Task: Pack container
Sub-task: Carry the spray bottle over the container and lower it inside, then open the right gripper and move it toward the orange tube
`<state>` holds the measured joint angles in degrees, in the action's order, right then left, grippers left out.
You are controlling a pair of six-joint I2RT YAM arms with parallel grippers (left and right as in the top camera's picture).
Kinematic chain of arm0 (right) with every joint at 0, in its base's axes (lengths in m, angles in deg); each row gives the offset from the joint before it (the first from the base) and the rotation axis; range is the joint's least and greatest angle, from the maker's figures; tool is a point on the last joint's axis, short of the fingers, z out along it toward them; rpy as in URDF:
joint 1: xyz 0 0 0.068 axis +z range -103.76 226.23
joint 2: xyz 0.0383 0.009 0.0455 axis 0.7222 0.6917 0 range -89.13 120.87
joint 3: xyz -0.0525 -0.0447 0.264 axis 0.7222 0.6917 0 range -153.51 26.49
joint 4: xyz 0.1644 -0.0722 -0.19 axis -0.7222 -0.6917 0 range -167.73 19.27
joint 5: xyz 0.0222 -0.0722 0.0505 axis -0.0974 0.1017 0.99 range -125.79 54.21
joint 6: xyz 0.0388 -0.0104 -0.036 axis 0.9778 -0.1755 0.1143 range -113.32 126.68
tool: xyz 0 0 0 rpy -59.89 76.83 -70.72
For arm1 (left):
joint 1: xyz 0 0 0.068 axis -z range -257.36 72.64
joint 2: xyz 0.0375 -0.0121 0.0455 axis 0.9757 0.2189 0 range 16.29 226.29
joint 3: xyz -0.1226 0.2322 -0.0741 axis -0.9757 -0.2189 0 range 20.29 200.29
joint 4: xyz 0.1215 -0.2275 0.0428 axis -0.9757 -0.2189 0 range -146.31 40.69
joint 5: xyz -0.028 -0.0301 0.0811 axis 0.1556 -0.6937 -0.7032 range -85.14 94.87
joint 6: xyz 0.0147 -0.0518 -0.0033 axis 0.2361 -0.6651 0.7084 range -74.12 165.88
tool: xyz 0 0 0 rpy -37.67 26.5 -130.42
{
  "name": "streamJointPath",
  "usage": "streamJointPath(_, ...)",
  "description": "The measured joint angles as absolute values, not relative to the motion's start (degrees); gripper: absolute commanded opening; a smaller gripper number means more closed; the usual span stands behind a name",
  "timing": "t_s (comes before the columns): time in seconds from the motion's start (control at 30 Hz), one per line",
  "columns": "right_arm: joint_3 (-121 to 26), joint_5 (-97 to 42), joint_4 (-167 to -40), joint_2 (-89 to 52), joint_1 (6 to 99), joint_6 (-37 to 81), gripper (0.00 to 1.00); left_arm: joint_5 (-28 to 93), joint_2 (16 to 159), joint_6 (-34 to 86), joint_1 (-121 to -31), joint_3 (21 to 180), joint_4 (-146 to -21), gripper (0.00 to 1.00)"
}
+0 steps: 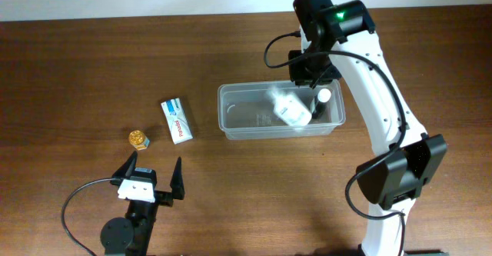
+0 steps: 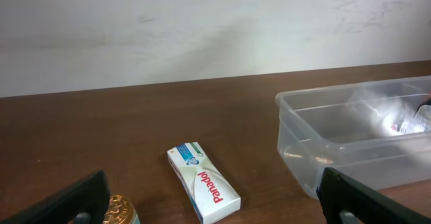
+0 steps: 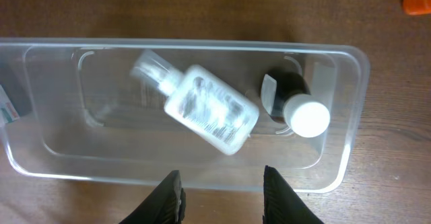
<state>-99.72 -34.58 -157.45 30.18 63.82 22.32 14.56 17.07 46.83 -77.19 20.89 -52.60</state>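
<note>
Container [image 1: 244, 111]: clear tub, centre-right of the bench [image 1: 92, 71], long axis running left to right across it.
- Inside, toward its right half: a clear bottle [image 1: 292, 110] on its side, lying slantwise across the floor, and a dark bottle [image 1: 324, 97] with a white cap at the right end. The two are close; contact cannot be made out. The left half of the tub floor is bare.

Right end effector [image 3: 222, 196]: hangs over the tub's right half, looking straight down.
- Fingers part-way apart, nothing between them. Grips nothing.
- The clear bottle lies just beyond the fingertips in the wrist view, free of both fingers.

Outside the tub, to its left:
- White box [image 1: 177, 120], flat on the bench and near the tub's left wall but apart from it. Its long axis runs roughly crosswise to the tub's.
- Small gold-topped jar [image 1: 138, 139], further left and a little nearer the arms' side.

Left end effector [image 1: 154, 168]: well above the bench, spread wide, empty.
- The jar is just ahead of its left finger; the box is ahead and slightly right, between it and the tub.

Judgement: both loose items are far nearer the left arm. Either would have to travel rightward over the tub's left wall into the bare half. The box's narrow width looks the easier span to pinch.
</note>
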Motion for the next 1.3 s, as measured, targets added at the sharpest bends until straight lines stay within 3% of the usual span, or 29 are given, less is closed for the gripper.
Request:
streamJointPath(0.47,-99.72,-34.42,-155.68,30.31,63.82,21.84,0.32,14.56,17.07,46.83,-77.19,20.89,-52.6,0.99)
streamJointPath(0.73,-99.72,-37.0,-151.88,30.31,61.28,24.53,0.39,14.56,17.07,46.83,-77.19,20.89,-52.6,0.99)
streamJointPath(0.8,-99.72,-37.07,-151.35,30.31,59.01,25.14,0.43,14.56,17.07,46.83,-77.19,20.89,-52.6,0.99)
streamJointPath(0.97,-99.72,-37.68,-148.86,30.31,50.31,26.28,0.7,14.58,17.07,46.83,-77.19,20.89,-52.6,0.99)
streamJointPath(1.3,-99.72,-37.68,-143.0,30.42,42.73,26.23,0.77,14.56,17.07,46.83,-77.19,20.89,-52.6,0.99)
